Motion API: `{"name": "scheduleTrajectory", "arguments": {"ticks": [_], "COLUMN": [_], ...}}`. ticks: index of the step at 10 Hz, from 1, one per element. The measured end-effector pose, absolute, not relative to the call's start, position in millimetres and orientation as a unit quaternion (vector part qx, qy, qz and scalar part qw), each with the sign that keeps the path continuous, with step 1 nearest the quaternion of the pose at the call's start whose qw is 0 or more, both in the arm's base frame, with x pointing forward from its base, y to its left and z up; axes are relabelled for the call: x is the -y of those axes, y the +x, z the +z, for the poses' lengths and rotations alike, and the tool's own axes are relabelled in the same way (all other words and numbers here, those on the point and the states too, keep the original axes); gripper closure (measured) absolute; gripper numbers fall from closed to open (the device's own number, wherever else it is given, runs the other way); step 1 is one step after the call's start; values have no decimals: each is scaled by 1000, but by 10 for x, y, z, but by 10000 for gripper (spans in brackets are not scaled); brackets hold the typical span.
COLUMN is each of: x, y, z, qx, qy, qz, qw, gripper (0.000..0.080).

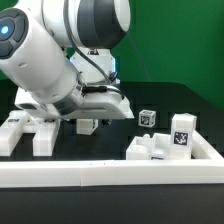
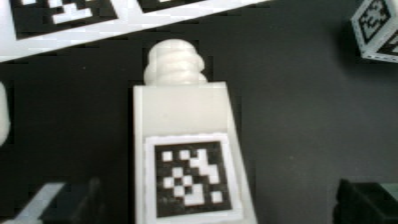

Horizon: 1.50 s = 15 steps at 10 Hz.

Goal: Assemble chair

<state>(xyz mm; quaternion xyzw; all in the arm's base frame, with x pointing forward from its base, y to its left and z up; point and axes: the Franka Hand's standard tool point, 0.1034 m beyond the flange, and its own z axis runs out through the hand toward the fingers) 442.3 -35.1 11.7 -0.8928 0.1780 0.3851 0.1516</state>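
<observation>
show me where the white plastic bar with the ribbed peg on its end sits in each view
Exterior view: the white plastic bar with the ribbed peg is mostly hidden, showing as a small tagged piece beneath the white end effector, left of centre.
Wrist view: it fills the middle, tag facing the camera.
Shared landmark: probably the small white tagged cube beside it.
</observation>
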Motion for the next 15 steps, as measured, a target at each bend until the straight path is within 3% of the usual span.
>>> {"name": "scheduleTrajectory", "arguments": {"ticks": [2, 3, 4, 8, 13, 14, 15], "x": [349, 349, 350, 348, 197, 194, 209], "y": [4423, 4423, 4423, 4428, 4861, 4913, 4911], "z": [117, 118, 118, 122, 788, 848, 796], "qx": [-178, -178, -178, -178, -195, -197, -197], "qy": [-893, -893, -893, -893, -898, -898, -900], "qz": [385, 385, 385, 385, 365, 365, 361], "qw": [151, 152, 152, 152, 149, 148, 147], "gripper": [414, 414, 512, 512, 511, 511, 511]}}
